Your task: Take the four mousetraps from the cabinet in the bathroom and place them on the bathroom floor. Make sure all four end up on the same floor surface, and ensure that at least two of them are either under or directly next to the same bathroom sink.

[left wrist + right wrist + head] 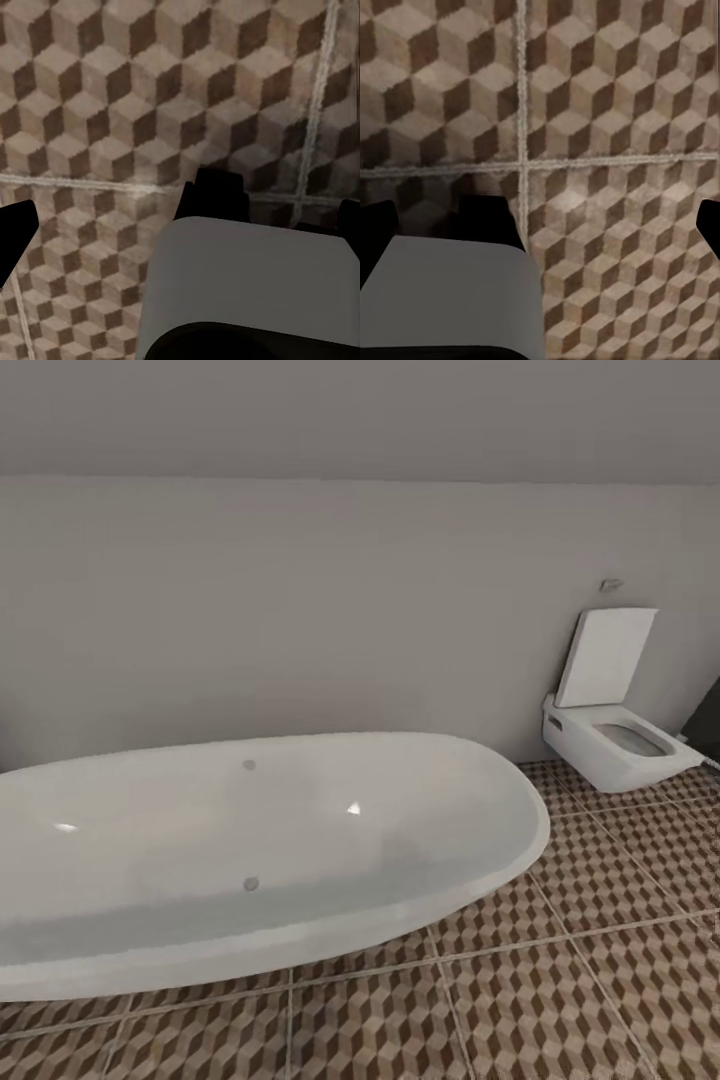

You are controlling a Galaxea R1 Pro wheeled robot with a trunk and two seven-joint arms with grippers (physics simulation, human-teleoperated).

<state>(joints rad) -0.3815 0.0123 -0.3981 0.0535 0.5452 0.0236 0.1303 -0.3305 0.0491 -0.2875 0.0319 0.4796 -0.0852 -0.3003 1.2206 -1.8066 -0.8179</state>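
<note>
**A:** What does the head view show?

**B:** One white oval tub (250, 860) across the left and middle, standing on the floor (600, 960). The floor has large square tiles in a brown, beige and cream cube pattern with pale grout lines. Inside the tub are two small round grey fittings, one above the other. Behind it runs one plain grey wall (350, 610).

**A:** Anything else in the room?

**B:** One white toilet (612, 735) at the right, against the wall, its lid raised upright. A small grey fitting sits on the wall just above the lid. At the far right edge is a sliver of something dark; I cannot tell what it is.

**A:** Where are the task's things?

**B:** Of them, the floor is what can be seen. It stretches from the tub to the toilet and fills the foreground.

**A:** And the arms?

**B:** The left wrist view looks down at the tiles (150, 97), with a grey body and dark parts of the left gripper (180, 217) in front. Two black finger tips show at opposite edges, so the jaws stand wide apart, holding nothing. In the right wrist view the right gripper (540, 217) looks the same: two black tips at opposite edges, jaws apart and empty, over a crossing of four tiles (615, 90).
</note>
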